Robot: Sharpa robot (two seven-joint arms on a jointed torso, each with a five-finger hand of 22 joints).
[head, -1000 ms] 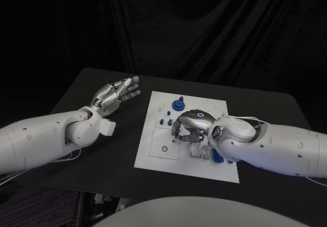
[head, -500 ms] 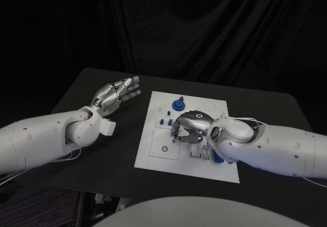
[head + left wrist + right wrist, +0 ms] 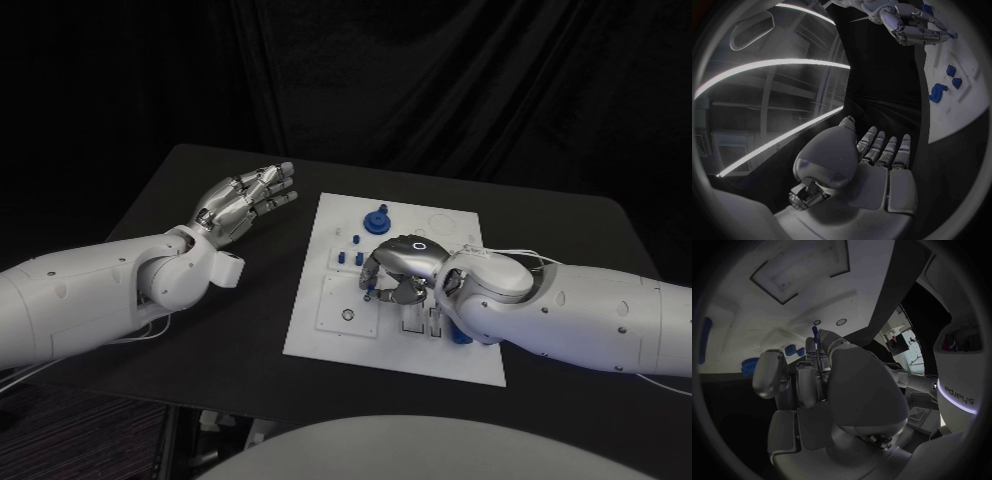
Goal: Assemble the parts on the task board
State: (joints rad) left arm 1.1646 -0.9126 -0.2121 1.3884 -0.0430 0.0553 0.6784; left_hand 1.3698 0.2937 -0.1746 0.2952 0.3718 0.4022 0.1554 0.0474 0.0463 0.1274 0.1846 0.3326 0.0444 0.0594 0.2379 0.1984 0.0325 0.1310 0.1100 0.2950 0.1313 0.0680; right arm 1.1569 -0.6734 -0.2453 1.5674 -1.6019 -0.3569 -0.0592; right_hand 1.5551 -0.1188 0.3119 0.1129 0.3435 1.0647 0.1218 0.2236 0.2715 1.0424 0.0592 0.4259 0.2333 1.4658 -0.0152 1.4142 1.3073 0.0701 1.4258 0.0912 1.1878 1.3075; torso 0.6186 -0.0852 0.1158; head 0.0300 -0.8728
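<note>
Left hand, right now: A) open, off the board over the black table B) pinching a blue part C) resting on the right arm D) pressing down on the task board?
A: the left hand has its fingers apart and holds nothing, and it lies over the black table beside the task board.

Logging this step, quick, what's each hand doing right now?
Left hand: open, holding nothing.
Right hand: over the task board, pinching a small blue part.

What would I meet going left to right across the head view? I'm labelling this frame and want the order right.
Left hand → bare left edge of the task board → right hand, over the board's middle and pinching a small blue part.
</note>
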